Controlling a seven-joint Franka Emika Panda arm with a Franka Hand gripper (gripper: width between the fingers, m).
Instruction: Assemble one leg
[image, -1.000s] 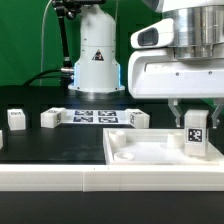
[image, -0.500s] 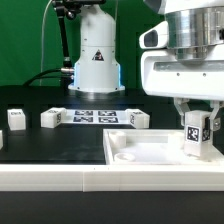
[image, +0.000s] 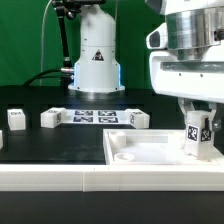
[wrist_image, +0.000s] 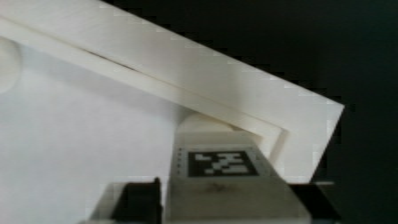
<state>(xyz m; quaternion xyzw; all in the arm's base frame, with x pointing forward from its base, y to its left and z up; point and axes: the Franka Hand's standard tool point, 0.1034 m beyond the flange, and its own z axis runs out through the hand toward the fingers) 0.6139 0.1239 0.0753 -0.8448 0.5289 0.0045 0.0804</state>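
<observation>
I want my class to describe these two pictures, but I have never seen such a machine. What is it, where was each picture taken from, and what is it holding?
It is a robot arm that builds furniture. One picture comes from a camera standing off the arm, the other from a camera on its wrist. Its end effector, a two-finger clamp, is shut on the leg, a small white tagged block, at a corner of the large white panel. Behind lie the marker board and three small white parts.
</observation>
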